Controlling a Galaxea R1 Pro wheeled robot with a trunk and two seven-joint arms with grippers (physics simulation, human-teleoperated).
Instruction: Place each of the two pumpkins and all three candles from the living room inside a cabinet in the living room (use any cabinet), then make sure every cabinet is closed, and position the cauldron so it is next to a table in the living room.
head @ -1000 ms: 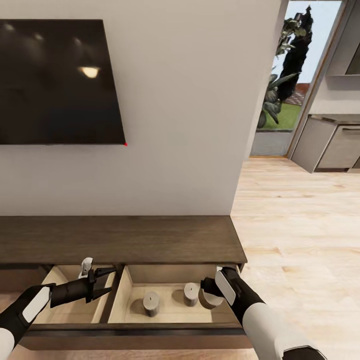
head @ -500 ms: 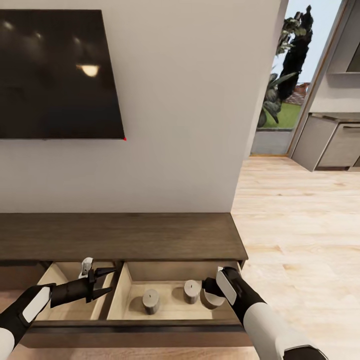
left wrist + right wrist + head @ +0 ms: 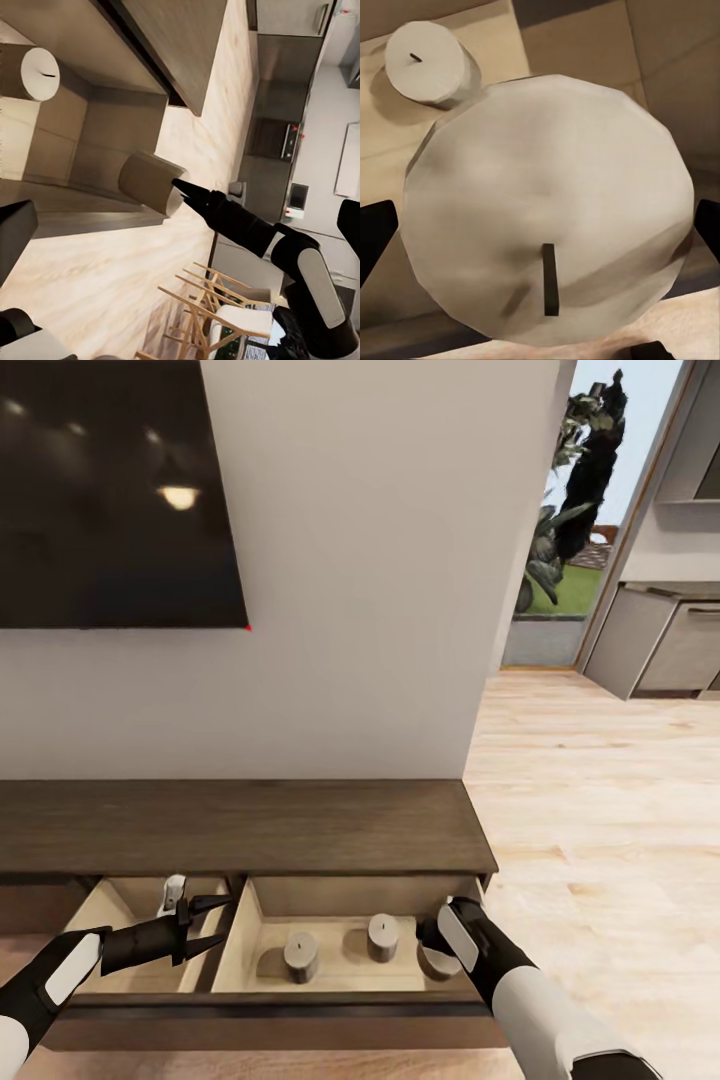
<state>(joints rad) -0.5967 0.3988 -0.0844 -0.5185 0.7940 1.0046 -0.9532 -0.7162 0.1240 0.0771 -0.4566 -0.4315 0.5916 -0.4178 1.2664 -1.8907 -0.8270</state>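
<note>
A: Big stuff first?

B: White wall filled most of the head view, w/ a dark TV at 10 o'clock and a doorway to greenery at 2. Pale wood floor ran along the 3 o'clock side, grey kitchen units beyond it.

A: And the cabinet?

B: The cabinet, long dark brown, sat at 6 o'clock, w/ its drawer pulled out, pale inside, a divider splitting it.

A: Arms?

B: Left gripper at 7 o'clock hung over the left compartment, fingers spread, nothing between them. Right gripper at 5 o'clock was at the right end of the right compartment, pinching the third candle; its black finger pads showed on either side of that candle in the right wrist view.

A: Where were the candles?

B: Two stood upright in the right compartment: one candle near centre, another candle just beside it toward 3 o'clock, apart, not touching. The held one was just right of those, low in the drawer; couldn't tell if it touched the bottom.
</note>
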